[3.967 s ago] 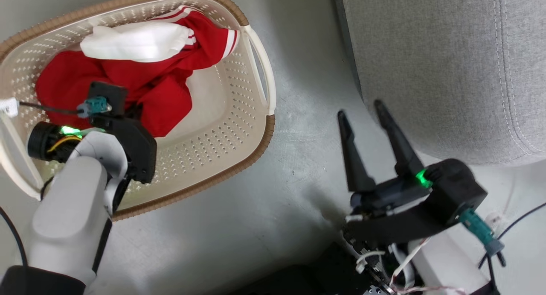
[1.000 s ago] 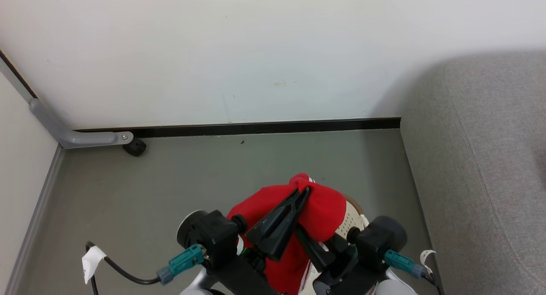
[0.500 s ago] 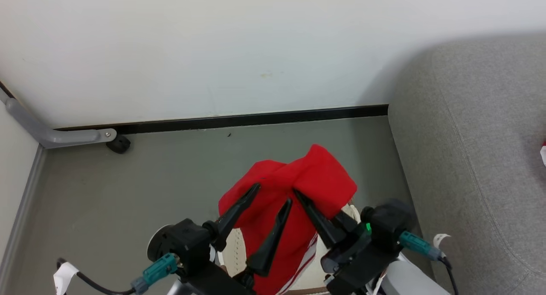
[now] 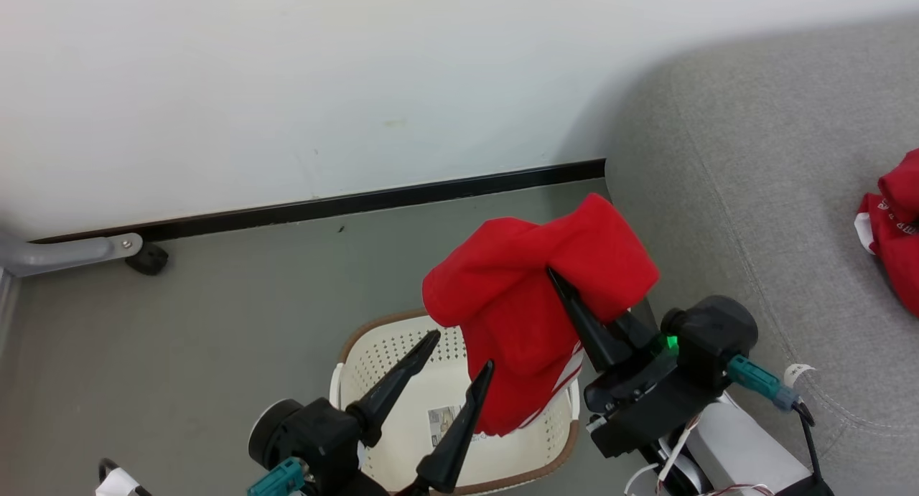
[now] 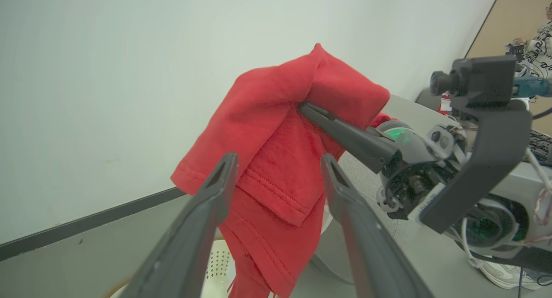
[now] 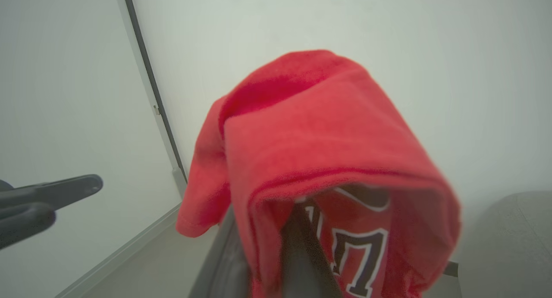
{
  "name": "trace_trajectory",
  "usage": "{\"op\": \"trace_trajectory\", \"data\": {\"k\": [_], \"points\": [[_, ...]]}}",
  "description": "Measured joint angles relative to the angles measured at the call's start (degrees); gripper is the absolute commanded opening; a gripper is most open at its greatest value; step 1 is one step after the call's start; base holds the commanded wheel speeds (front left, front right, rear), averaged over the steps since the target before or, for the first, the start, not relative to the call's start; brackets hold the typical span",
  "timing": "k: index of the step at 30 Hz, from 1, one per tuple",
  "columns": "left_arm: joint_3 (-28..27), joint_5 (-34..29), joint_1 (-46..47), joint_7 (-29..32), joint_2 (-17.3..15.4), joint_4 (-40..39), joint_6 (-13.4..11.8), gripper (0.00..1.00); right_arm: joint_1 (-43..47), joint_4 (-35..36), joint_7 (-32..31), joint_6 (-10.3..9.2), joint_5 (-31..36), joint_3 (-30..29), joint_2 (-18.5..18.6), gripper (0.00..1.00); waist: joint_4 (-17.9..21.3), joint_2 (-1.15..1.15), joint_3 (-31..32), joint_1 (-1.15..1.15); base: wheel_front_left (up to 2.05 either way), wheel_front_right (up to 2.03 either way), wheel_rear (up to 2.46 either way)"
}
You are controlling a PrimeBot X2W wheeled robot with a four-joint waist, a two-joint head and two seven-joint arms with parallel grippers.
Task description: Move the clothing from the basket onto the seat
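Note:
The red clothing hangs in the air above the cream basket, draped over my right gripper, which is shut on it. In the right wrist view the clothing folds over the fingers and shows white-edged print inside. My left gripper stands open just left of the cloth, holding nothing. From the left wrist, its open fingers frame the clothing and the right gripper pinching it. The grey seat lies to the right.
Another red garment lies on the seat at the far right. A white wall with a black baseboard runs behind. A grey metal leg with a caster stands at the left. A person sits far off.
My left gripper has opened and let go of the clothing. The right gripper has shut on it and carried it right. The camera has turned right too.

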State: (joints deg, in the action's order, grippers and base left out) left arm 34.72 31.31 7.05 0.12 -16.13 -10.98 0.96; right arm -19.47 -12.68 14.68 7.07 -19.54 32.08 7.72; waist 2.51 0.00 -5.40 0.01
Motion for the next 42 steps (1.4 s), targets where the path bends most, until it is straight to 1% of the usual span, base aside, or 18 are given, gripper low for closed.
{"op": "trace_trajectory", "data": {"k": [5, 10, 13, 18, 20, 24, 25, 28, 32, 34, 39, 42], "points": [[0.09, -0.22, -1.40, -1.33, -0.31, -0.11, -0.02, 1.00, 0.02, 1.68, 0.00, 0.00, 0.93, -1.34, 0.78, 0.00, 2.19, 0.00, -0.19, 0.00, 0.00, 0.00, 0.00], [-0.88, -0.70, -1.93, -2.88, -1.54, -0.70, -0.02, 1.00, 0.12, 3.31, 0.01, -0.09, 1.87, -2.65, 1.81, 0.00, 4.85, 0.00, -0.31, 0.00, 0.00, 0.00, 0.00], [-1.32, -0.73, -3.11, -3.74, -2.12, -0.87, -0.02, 1.00, 0.39, 4.12, 0.01, -0.52, 2.03, -3.36, 2.25, 0.00, 6.73, 0.00, -0.39, 0.00, 0.00, 0.00, 0.00], [-1.93, -0.73, -4.11, -4.63, -2.89, -1.14, -0.01, 1.00, 1.30, 5.15, 0.01, -0.62, 2.52, -4.66, 2.98, 0.00, 10.24, 0.00, -0.58, 0.00, 0.00, 0.00, 0.00], [-2.10, -0.73, -4.13, -4.79, -3.08, -1.36, -0.02, 1.00, 1.47, 5.46, 0.01, -1.04, 2.53, -5.27, 3.32, 0.00, 11.75, 0.00, -0.68, 0.00, 0.00, 0.00, 0.00], [-1.93, -0.74, -4.22, -4.85, -3.04, -2.29, -0.03, 1.00, 1.53, 6.35, 0.01, -1.08, 2.49, -7.02, 3.92, 0.00, 14.76, 0.00, -1.01, 0.00, 0.00, 0.00, 0.00], [-1.40, -0.85, -4.23, -4.85, -2.83, -2.82, -0.03, 1.00, 1.54, 7.00, 0.01, -1.08, 2.43, -8.13, 4.43, 0.00, 16.19, 0.00, -1.29, -0.01, 0.00, 0.00, 0.00], [-0.15, -1.24, -4.18, -4.76, -2.16, -3.26, 0.03, 1.00, 1.52, 7.82, 0.01, -1.21, 2.38, -10.87, 5.93, 0.00, 17.95, 0.00, -2.05, -0.01, 0.00, 0.00, 0.00], [0.94, -1.74, -3.90, -4.16, -1.81, -3.26, 0.15, 1.00, 0.62, 8.15, 0.01, -1.72, 1.36, -15.90, 8.84, 0.00, 19.06, 0.00, -3.96, -0.01, 0.00, 0.00, 0.00], [1.29, -2.33, -3.72, -3.89, -1.87, -3.30, 0.62, 1.00, -0.81, 8.09, 0.01, -1.72, 0.67, -18.24, 9.62, 0.00, 19.21, 0.00, -5.03, -0.01, 0.00, 0.00, 0.00], [1.68, -2.75, -3.16, -3.15, -2.02, -3.86, 0.65, 1.00, -6.25, 6.13, 0.01, -1.70, 0.08, -22.49, 12.30, 0.00, 18.99, 0.00, -7.66, -0.01, 0.00, 0.00, 0.00], [1.67, -2.75, -2.32, -2.59, -2.35, -4.05, 1.12, 1.00, -9.60, 4.05, 0.02, -1.69, -0.70, -24.95, 13.68, 0.00, 18.47, 0.00, -9.18, 0.00, 0.00, 0.00, 0.00]]}}
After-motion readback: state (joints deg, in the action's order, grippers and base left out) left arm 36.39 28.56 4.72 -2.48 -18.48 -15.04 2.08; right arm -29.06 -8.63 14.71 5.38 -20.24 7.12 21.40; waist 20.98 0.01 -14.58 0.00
